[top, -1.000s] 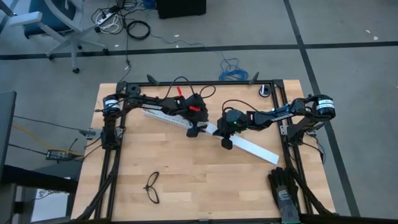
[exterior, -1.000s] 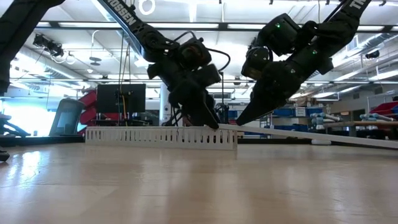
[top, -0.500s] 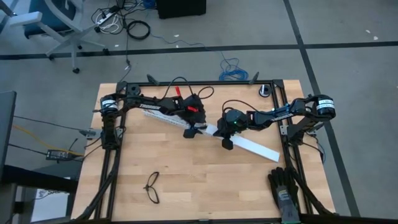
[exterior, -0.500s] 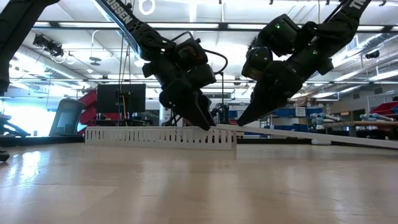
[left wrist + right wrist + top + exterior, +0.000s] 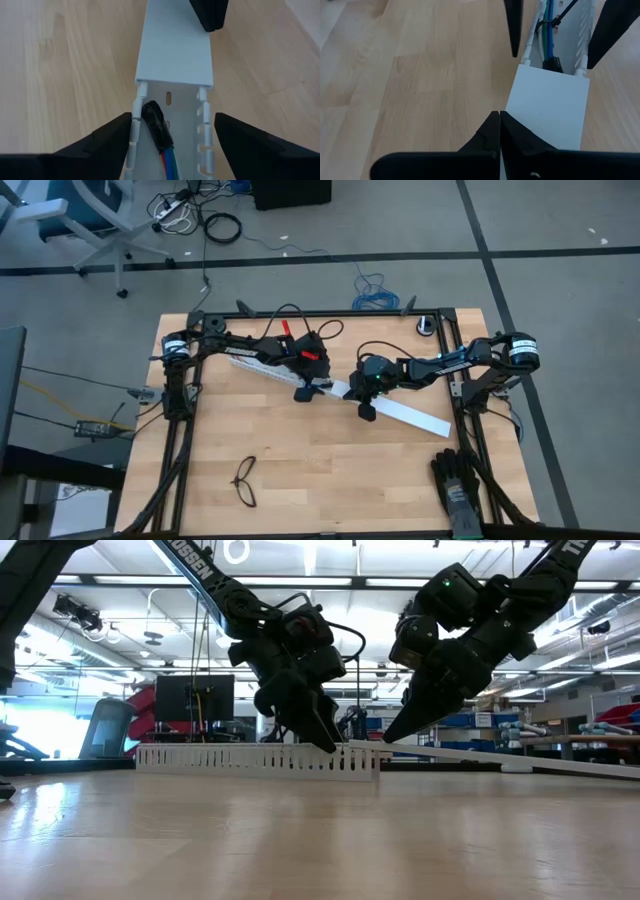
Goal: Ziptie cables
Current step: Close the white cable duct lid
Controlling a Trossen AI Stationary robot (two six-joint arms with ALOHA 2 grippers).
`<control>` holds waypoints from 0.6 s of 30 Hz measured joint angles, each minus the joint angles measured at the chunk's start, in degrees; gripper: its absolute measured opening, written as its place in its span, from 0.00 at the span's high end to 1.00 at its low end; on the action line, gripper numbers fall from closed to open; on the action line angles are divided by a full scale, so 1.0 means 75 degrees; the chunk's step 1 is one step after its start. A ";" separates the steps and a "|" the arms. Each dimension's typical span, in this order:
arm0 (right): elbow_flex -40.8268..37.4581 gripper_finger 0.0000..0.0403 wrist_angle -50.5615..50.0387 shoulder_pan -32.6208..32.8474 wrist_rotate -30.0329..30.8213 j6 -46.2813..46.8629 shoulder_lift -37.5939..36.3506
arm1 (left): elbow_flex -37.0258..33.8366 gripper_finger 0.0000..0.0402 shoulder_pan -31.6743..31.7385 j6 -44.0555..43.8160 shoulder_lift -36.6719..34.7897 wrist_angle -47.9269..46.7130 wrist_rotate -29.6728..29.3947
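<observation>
cables [image 5: 159,134] are nearly all hidden in the high view: only a long white slotted duct [image 5: 262,366] shows, running diagonally from the far left toward the near right, where a flat white lid [image 5: 405,416] carries on the same line. the left gripper [image 5: 309,389] and right gripper [image 5: 363,408] meet near the table's middle, over the join. black glasses [image 5: 245,481] lie well apart near the front edge.

low view: the duct's slotted wall [image 5: 258,759] stands along the table; both grippers come down at its right end, and the wires cannot be seen.

left wrist view: the left fingers [image 5: 105,139] are spread wide, one on each side of the open duct. inside lies the bundle's dark taped end, pointing along the duct toward the lid's edge, with blue and red wires cut off by the frame.

right wrist view: the right fingers [image 5: 485,134] are pressed together over the lid; blue wires [image 5: 548,30] run lengthwise in the duct beyond. a black ziptie can be made out across them.
</observation>
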 joint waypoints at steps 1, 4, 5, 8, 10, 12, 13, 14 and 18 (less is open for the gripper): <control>0.0003 1.00 -0.0003 -0.0008 0.0000 -0.0011 0.0000 | 0.0000 0.28 0.0000 0.0022 0.0000 0.0004 -0.0003; 0.0046 1.00 -0.0022 -0.0049 -0.0017 -0.0036 0.0000 | 0.0000 0.34 0.0003 0.0115 0.0003 0.0009 -0.0011; 0.0071 1.00 -0.0043 -0.0061 -0.0016 -0.0069 0.0000 | 0.0000 0.36 0.0003 0.0118 0.0003 0.0012 -0.0011; 0.0150 1.00 -0.0039 -0.0076 0.0003 -0.0207 0.0000 | 0.0000 0.41 0.0000 0.0118 0.0003 0.0015 -0.0002; 0.0195 1.00 -0.0103 -0.0101 0.0009 -0.0253 0.0000 | 0.0000 0.43 0.0000 0.0118 0.0003 0.0018 -0.0002; 0.0251 1.00 -0.0283 -0.0135 0.0003 -0.0272 0.0003 | 0.0000 0.44 0.0000 0.0118 0.0003 0.0021 -0.0001; 0.0270 1.00 -0.0315 -0.0156 -0.0001 -0.0305 0.0018 | 0.0000 0.44 0.0000 0.0118 0.0003 0.0023 0.0001; 0.0300 1.00 -0.0282 -0.0165 -0.0005 -0.0334 0.0098 | 0.0000 0.44 0.0000 0.0118 0.0003 0.0023 0.0000; 0.0674 1.00 -0.0210 -0.0210 -0.0267 -0.0414 0.0705 | -0.0003 0.44 0.0000 0.0121 0.0003 0.0023 0.0002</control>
